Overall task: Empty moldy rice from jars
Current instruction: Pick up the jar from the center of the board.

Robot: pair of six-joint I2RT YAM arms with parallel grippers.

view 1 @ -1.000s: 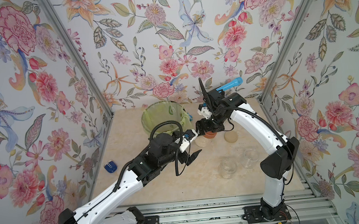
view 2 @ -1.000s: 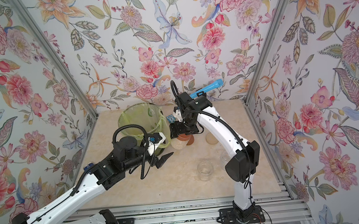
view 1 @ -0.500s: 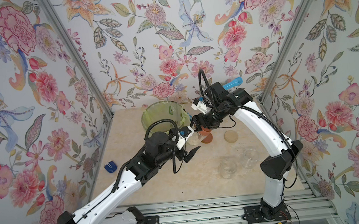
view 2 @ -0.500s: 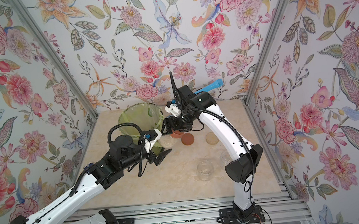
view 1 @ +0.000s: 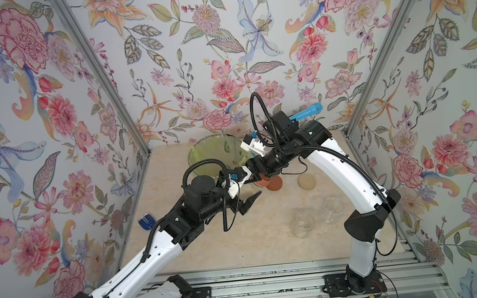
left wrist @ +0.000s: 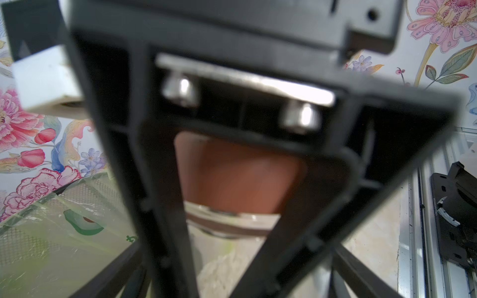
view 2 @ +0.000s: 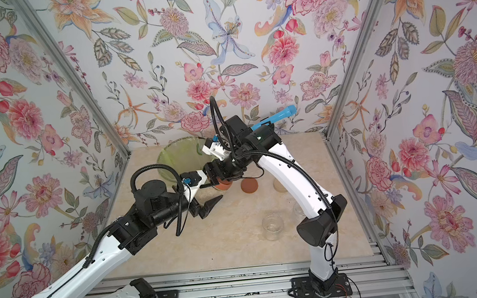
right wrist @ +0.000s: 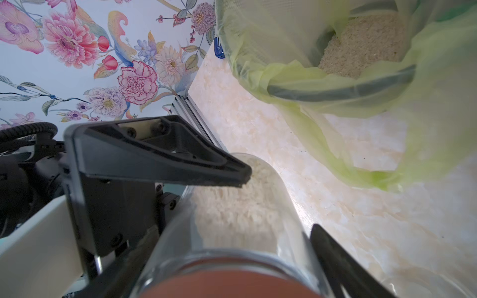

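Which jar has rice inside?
The jar in the left hand, its reddish-brown lid gripped by the right hand, beside the bin. Pale rice shows inside. The other two jars stand lidless and empty.

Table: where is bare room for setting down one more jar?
Free: the front strip between the left arm and the two empty jars; also the left edge beside the lined bin. Crowded: around the loose lids and the held rice jar.

No legible text, green mark on bin bag (left wrist: 51,245) unreadable
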